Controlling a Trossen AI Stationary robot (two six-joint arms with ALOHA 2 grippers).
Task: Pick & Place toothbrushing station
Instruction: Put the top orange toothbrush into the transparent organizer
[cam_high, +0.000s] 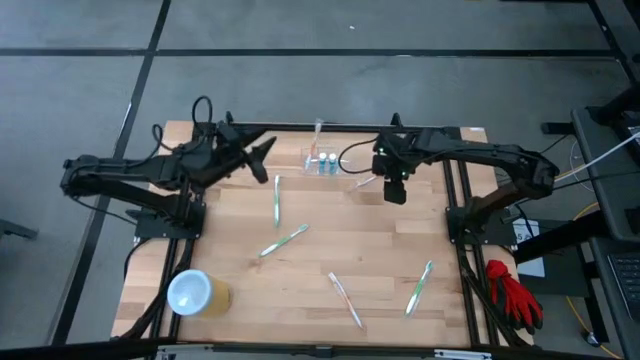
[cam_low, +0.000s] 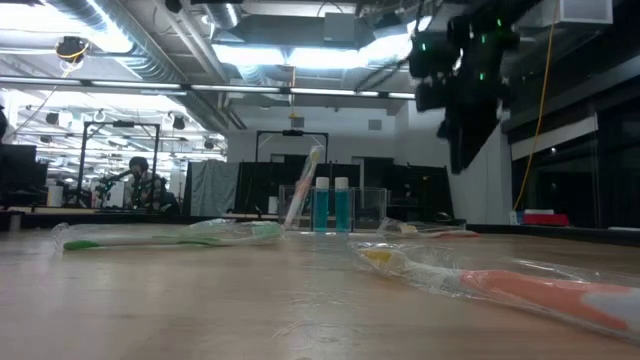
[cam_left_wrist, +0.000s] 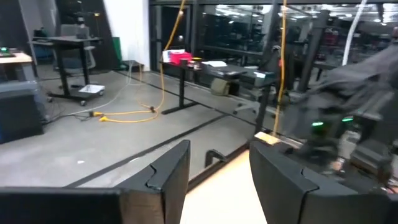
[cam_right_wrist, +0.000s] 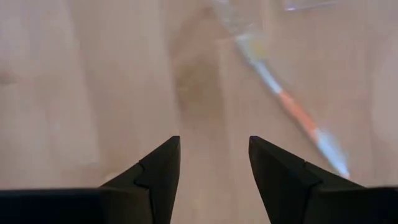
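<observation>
The toothbrushing station (cam_high: 322, 162) is sitting at the table's (cam_high: 230, 260) far edge, between both arms. The right gripper (cam_high: 393, 188) is hovering beside it, fingers spread, empty. The left gripper (cam_high: 262, 158) is hanging raised, fingers spread too.

Both arms are matte black, built of jointed segments with black cables looping from them. The right arm (cam_low: 470, 70) carries small green lights, and each gripper's fingers (cam_right_wrist: 155, 174) are dark angular wedges.

Matt pale wood table (cam_high: 380, 255); clear glossy plastic toothbrushing station (cam_high: 322, 163).
</observation>
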